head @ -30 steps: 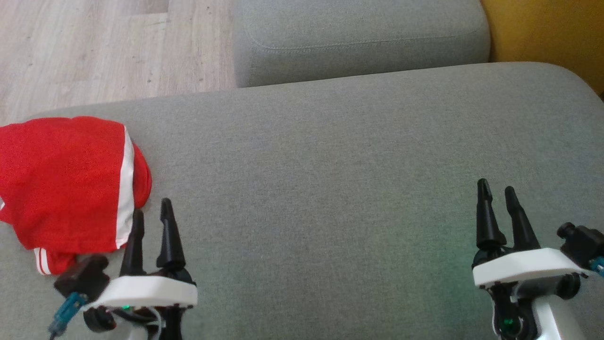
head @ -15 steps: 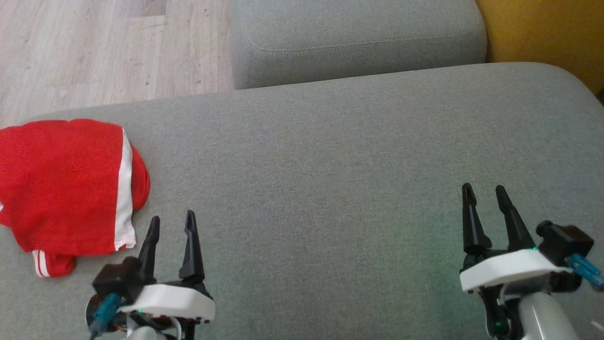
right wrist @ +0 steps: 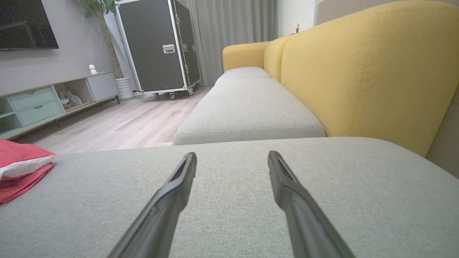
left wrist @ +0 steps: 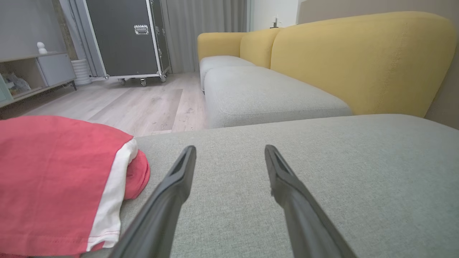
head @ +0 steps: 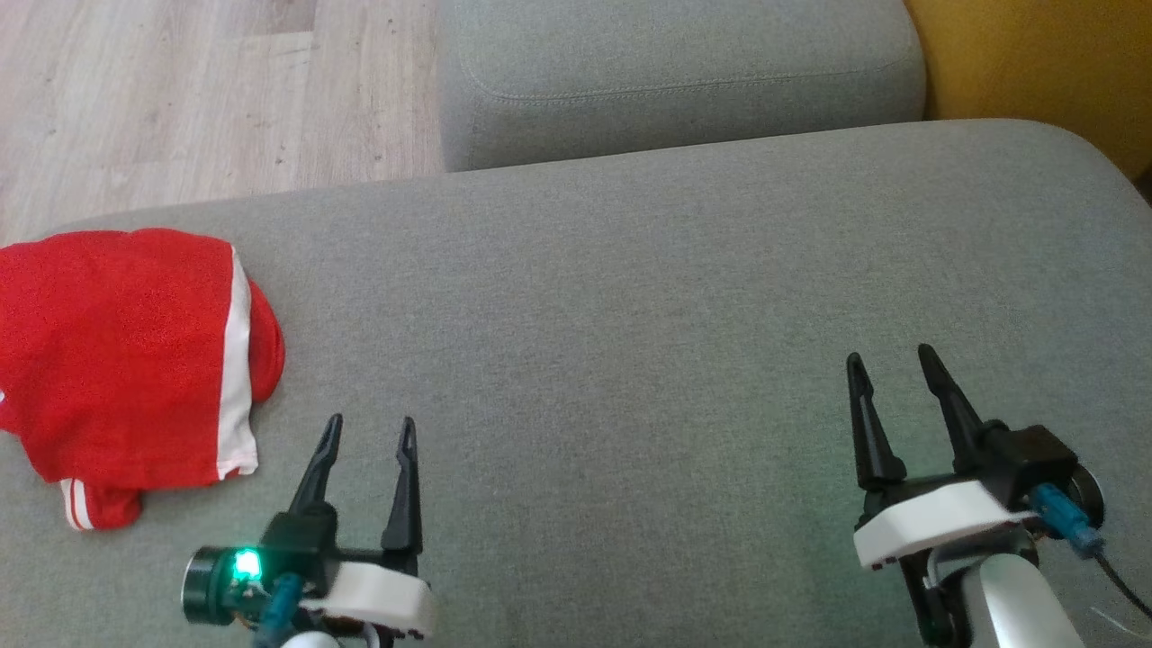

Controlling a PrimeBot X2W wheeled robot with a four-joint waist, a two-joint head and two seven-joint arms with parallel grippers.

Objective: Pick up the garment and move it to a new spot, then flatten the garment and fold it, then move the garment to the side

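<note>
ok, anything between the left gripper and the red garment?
Nothing visible. The left gripper sits open, just right of the red garment, with bare grey cushion between them. The garment lies folded at the cushion's left end.

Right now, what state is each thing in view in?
red garment: folded, lying at the left end of the grey sofa cushion, held by nothing.
left gripper: open, empty, just right of the red garment, not touching it.
right gripper: open, empty, above bare cushion.
</note>
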